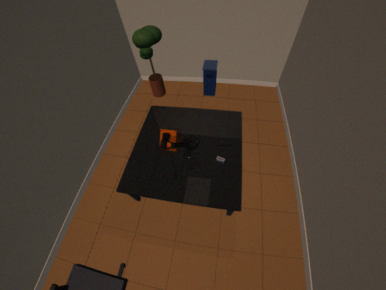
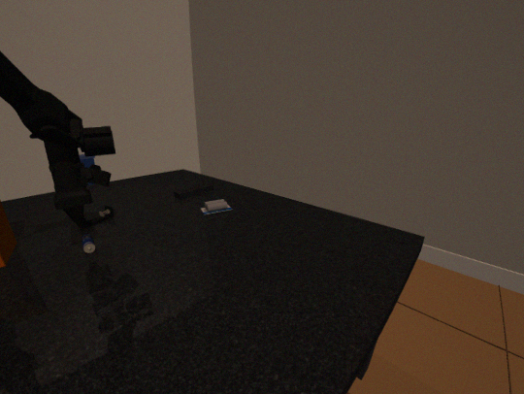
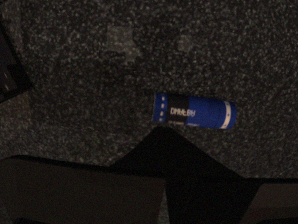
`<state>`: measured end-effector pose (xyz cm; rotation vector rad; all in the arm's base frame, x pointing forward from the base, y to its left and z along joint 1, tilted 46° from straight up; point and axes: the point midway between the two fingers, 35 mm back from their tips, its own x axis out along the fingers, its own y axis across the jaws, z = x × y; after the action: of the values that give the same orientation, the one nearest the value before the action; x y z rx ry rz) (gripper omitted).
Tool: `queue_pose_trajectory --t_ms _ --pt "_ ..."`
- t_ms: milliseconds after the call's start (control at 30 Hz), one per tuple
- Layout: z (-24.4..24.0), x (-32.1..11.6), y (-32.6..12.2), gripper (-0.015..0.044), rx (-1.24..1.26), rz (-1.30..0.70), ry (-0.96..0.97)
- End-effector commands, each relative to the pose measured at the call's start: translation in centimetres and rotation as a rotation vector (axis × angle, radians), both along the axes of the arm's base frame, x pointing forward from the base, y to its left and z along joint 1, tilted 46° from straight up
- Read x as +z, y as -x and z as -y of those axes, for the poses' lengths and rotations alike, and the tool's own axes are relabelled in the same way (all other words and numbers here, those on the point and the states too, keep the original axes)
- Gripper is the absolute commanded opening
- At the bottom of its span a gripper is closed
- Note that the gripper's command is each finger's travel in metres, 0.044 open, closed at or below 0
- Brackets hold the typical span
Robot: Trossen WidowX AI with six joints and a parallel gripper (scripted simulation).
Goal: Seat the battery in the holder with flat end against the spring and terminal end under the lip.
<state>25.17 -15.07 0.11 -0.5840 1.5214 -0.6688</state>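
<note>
Lying on its side on the dark speckled table top [image 2: 272, 272], the small blue cylindrical battery [image 3: 194, 111] with a pale band at one end sits loose, free of any grip. The wrist view shows it just beyond the black gripper [image 3: 162, 163], whose fingers are closed together on nothing; dark finger bodies fill the bottom of that view, and the closed tip points at the battery's side, though contact cannot be told. In the exterior view the battery [image 2: 87, 244] shows as a short blue body with a white end cap, resting on the table just below the gripper [image 2: 83, 218]. The black rectangular battery holder [image 3: 9, 72] only peeks in at the left edge of the wrist view, apart from the battery; its spring and lip cannot be made out. The black robot arm [image 2: 46, 126] comes in from the upper left and bends down toward the table. In the top view the arm [image 1: 179, 143] reaches out from an orange square base plate [image 1: 171, 137]. Further along the table lies a small white-and-blue flat block [image 2: 216, 206], well apart from the battery, with a thin dark bar [image 2: 193, 192] just behind it. Off the table, a blue upright box [image 1: 209, 77] and a potted green plant in a brown pot [image 1: 151, 61] stand by the far wall on the orange tiled floor [image 1: 200, 250].
</note>
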Motion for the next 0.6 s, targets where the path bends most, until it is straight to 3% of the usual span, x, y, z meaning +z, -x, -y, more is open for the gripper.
queue_pose_trajectory --t_ms 0,200,567 --pt "-1.8 2.0 -0.8 0.0 0.005 0.02 0.0" --pt "-4.7 5.2 -0.6 0.0 0.004 0.018 0.004" --pt "-4.8 5.0 -0.5 0.0 0.008 0.01 0.0"
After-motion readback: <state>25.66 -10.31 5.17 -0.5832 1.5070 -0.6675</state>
